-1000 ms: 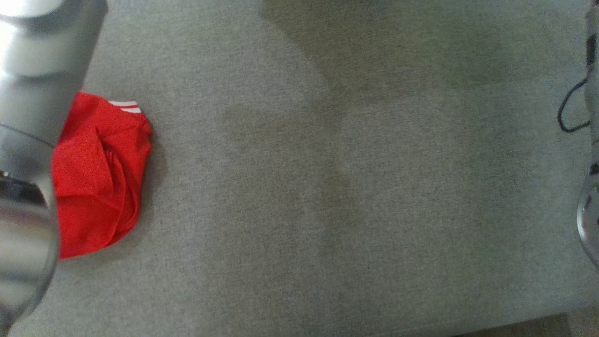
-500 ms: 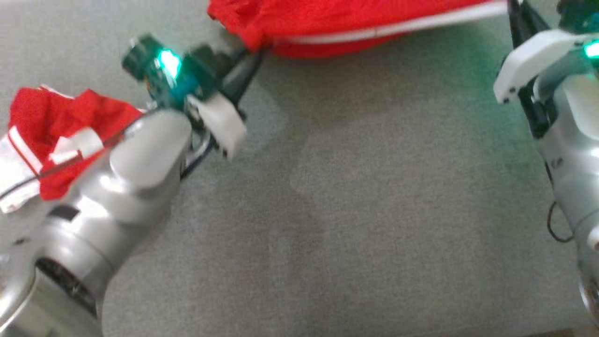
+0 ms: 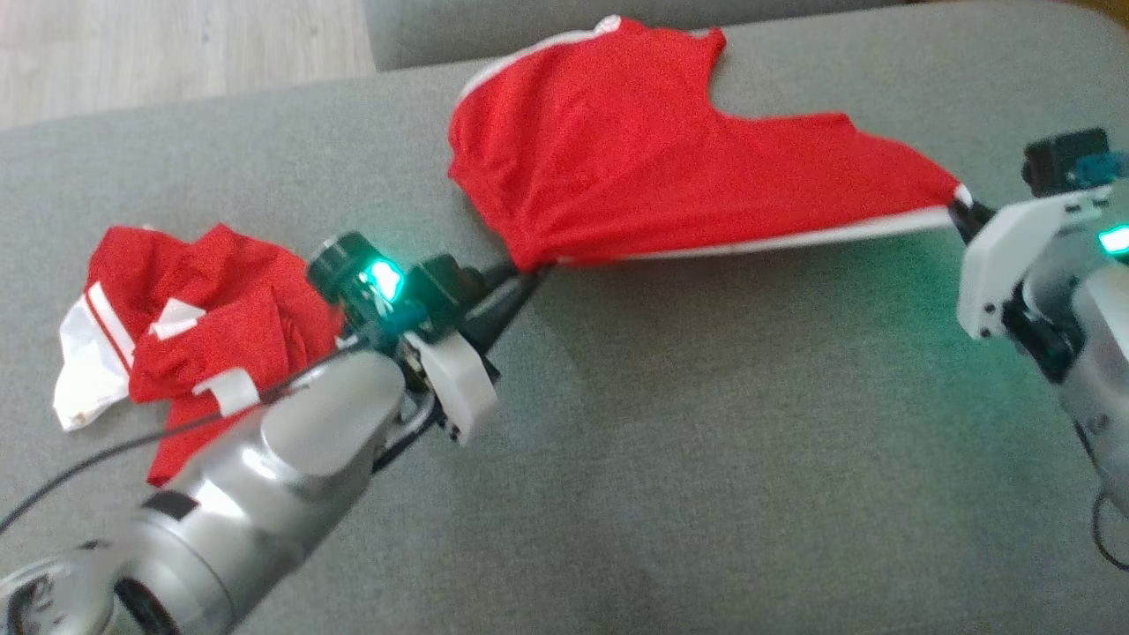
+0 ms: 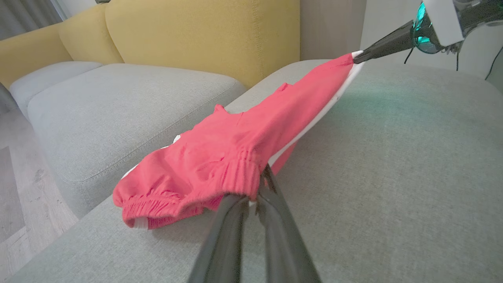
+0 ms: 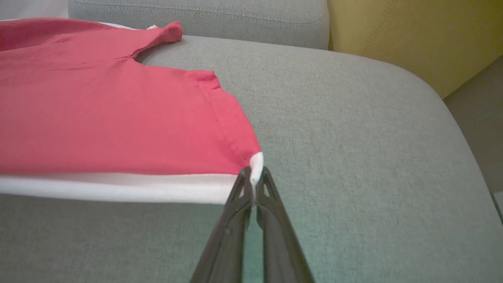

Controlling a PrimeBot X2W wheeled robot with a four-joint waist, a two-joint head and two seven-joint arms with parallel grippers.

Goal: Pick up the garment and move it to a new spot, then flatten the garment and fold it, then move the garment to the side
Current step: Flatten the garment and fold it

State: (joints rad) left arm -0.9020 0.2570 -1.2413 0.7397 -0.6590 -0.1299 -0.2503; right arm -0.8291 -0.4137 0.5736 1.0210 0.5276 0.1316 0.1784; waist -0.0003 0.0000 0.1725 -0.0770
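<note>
Garment (image 3: 653,159): red shorts with white trim, strung between both hands over the far half of the grey sofa cushion (image 3: 706,459). Near edge is lifted and taut. The rest drapes back onto the cushion, close to its far edge.

Left hand (image 3: 529,267) is pinched shut on the elastic waistband end, with fabric bunched right at the fingertips. Right hand (image 3: 960,212) is pinched shut on the white-tipped corner at the opposite end.

Gripping opposite ends makes sense: the pull between them takes out slack. The white stripe along the near edge runs almost straight from hand to hand, so the wide spread looks deliberate.

Reads as the flatten step, not laid down yet. My guess for next: lower both hands together and keep tension so it lands flat.

Risks: the waistband side is gathered and may land creased. The right pinch is on very little cloth and could slip.

Second crumpled red-and-white garment (image 3: 203,309) lies beyond the left arm, apart from this one.
</note>
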